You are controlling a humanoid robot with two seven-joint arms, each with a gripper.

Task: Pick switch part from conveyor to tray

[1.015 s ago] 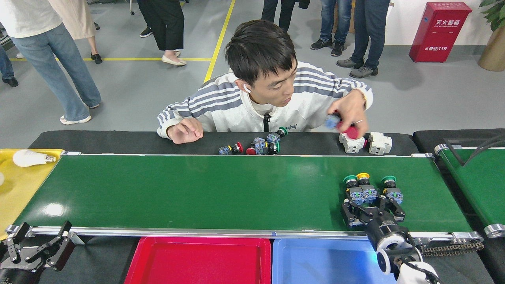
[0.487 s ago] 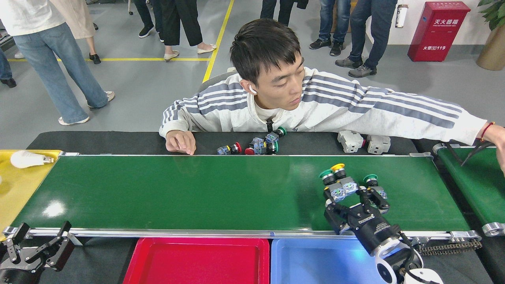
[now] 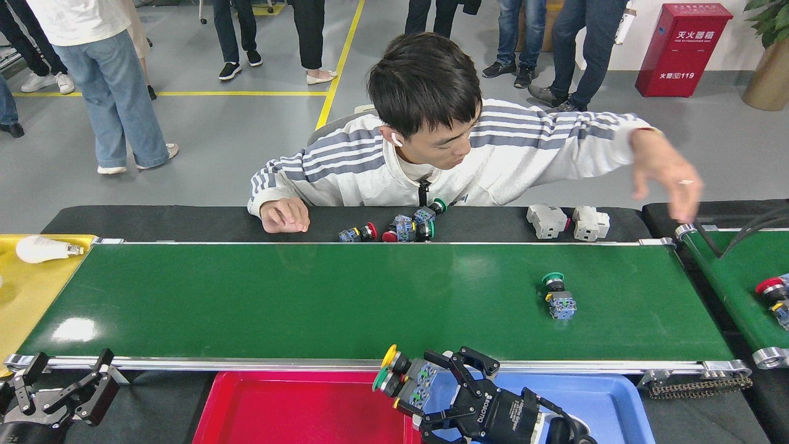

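Observation:
The conveyor [image 3: 308, 302] is a wide glossy green belt with silver rails. One switch part [image 3: 558, 297] with a green cap lies on its right side. My right gripper [image 3: 431, 387] is shut on two joined switch parts [image 3: 404, 379], one with a yellow cap and one with a green cap. It holds them over the seam between the red tray [image 3: 296, 413] and the blue tray [image 3: 610, 407], below the belt's near rail. My left gripper [image 3: 65, 385] stands open at the bottom left, holding nothing.
A person leans on the black table behind the belt, one hand [image 3: 669, 179] stretched over the second green belt [image 3: 739, 283], where a red-capped switch [image 3: 773, 293] lies. Loose switches [image 3: 400, 228] and white blocks [image 3: 567, 222] sit behind the conveyor. A yellow tray [image 3: 18, 296] holds a bulb.
My right gripper lifted two switch parts off the belt and carried them left and toward me, over the trays. One green-capped part stayed on the belt. The person's arm swung right, then rose.

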